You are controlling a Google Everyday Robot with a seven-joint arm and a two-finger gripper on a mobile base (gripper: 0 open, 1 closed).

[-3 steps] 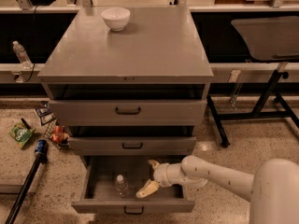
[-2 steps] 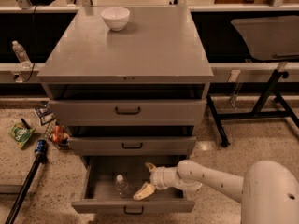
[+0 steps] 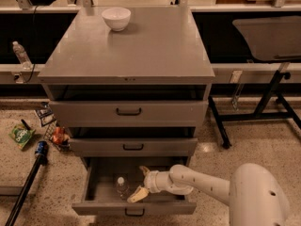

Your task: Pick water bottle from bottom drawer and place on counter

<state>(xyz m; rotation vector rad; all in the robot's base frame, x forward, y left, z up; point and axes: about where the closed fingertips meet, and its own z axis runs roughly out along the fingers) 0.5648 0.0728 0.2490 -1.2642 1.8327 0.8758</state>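
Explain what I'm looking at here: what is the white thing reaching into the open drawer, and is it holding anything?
The white machine at lower right is a mobile robot with one arm. At the arm's end is a two-finger tool, which is inside the open bottom drawer, just right of the water bottle. Its fingers are spread and hold nothing, and the bottle is in the drawer. There is only one picture, taken from above and looking down at the front of the grey cabinet. On the counter, near the back left, sits a white bowl.
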